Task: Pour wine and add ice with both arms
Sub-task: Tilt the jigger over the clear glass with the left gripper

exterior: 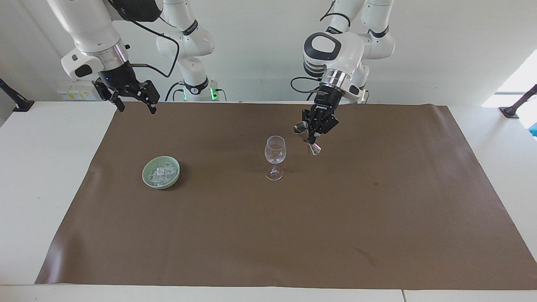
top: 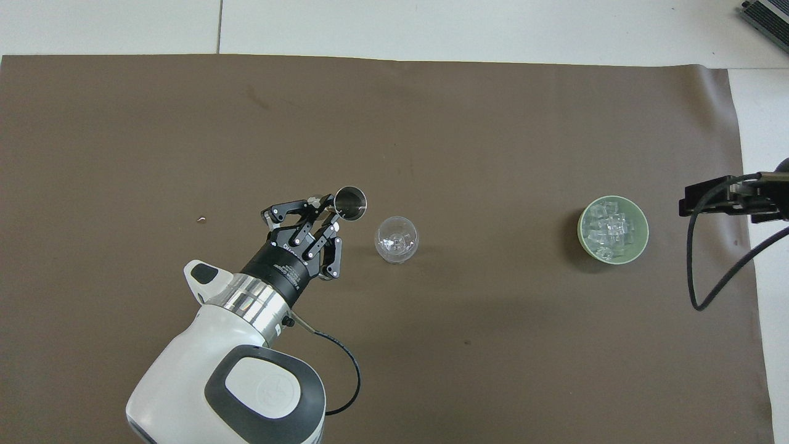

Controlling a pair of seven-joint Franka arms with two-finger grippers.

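In the facing view the left gripper (exterior: 311, 135) is clamped on a metal jigger (exterior: 307, 138), held tilted in the air just beside the rim of the upright wine glass (exterior: 275, 157) at mid-mat. The right gripper (exterior: 133, 102) waits with fingers spread, empty, over the mat's right end as seen from overhead. From overhead, the ice (top: 609, 229) lies heaped in the pale green bowl (top: 641, 240) toward the right arm's end, well apart from the glass.
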